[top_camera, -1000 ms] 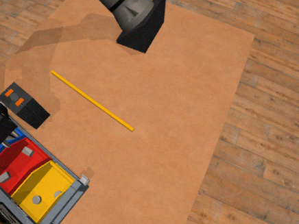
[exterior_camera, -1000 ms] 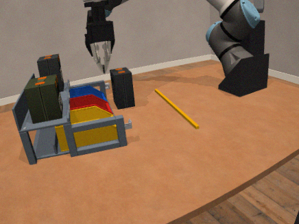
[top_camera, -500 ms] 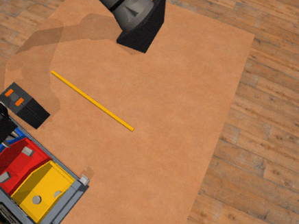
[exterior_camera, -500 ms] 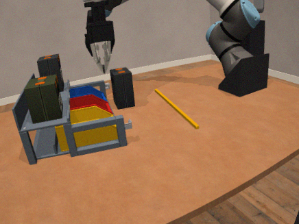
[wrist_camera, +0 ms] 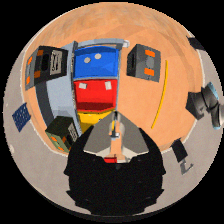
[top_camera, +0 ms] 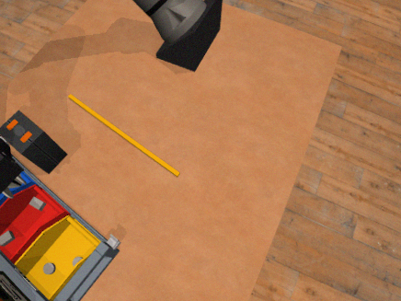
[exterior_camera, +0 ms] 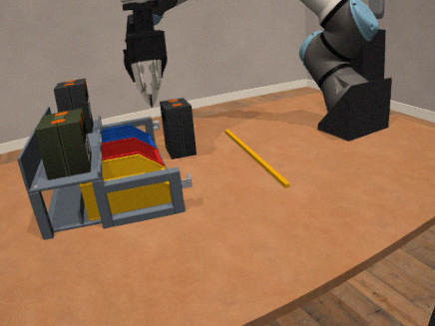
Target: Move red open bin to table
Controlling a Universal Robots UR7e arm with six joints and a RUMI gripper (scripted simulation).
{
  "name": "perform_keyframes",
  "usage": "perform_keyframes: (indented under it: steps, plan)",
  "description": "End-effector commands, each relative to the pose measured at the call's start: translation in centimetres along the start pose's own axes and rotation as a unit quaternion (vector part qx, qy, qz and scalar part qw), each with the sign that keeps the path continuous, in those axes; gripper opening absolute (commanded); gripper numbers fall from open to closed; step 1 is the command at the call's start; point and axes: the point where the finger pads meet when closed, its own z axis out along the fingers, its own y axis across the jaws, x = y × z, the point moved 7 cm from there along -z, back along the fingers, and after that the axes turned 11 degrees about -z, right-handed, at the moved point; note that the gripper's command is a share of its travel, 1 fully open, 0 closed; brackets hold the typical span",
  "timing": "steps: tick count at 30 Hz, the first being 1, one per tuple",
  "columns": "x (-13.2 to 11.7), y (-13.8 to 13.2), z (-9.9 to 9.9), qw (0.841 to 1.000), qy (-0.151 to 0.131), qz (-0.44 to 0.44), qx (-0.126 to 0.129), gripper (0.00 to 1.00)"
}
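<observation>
Tool (top_camera: 13, 187) (exterior_camera: 152, 104) (wrist_camera: 115, 111): fingers closing fully on each other, holding nothing; pointing downward and hanging in the air above the shelf (top_camera: 94, 269) (exterior_camera: 105, 203) (wrist_camera: 59, 97), apart from the bins.

Red open bin (top_camera: 28, 223) (exterior_camera: 127, 149) (wrist_camera: 95, 92): sitting upright in the shelf's lower bay, between the blue bin (exterior_camera: 125, 133) (wrist_camera: 97, 67) and the yellow bin (top_camera: 60, 255) (exterior_camera: 135, 166) (wrist_camera: 90, 119). Two pale blocky parts are lying inside it. Not standing on the open bench (top_camera: 221, 163) (exterior_camera: 249, 251) (wrist_camera: 137, 100).

Other contents: round grey pieces are lying in the blue and yellow bins.

Shelf top: a green case (exterior_camera: 65, 144) (wrist_camera: 61, 134) and a dark case (exterior_camera: 73, 102) (wrist_camera: 47, 66) are standing upright on the shelf's upper board, well apart.

Off the shelf: a black case (top_camera: 34, 142) (exterior_camera: 179, 129) (wrist_camera: 144, 63) is standing near the shelf's bin-side edge. A yellow strip (top_camera: 124, 135) (exterior_camera: 256, 158) (wrist_camera: 165, 95) is lying flat farther out from the shelf, beyond that case. The arm's black pedestal (top_camera: 198, 48) (exterior_camera: 359, 112) is standing well apart from the shelf.
</observation>
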Motion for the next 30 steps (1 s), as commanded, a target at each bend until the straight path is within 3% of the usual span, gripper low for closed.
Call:
perform_keyframes:
  steps: [1,10,15,17,18,30]
  plan:
    - [0.0,0.0,-0.1,1.0,0.0,0.0,0.001,0.0]
    - [0.0,0.0,0.3,1.0,0.0,0.0,0.001,0.0]
    - [0.0,0.0,3.9,1.0,0.0,0.0,0.001,0.0]
    - [0.0,0.0,4.2,1.0,0.0,0.0,0.001,0.0]
    - [0.0,0.0,4.2,1.0,0.0,0.0,0.001,0.58]
    - [0.0,0.0,4.2,1.0,0.0,0.0,0.001,0.58]
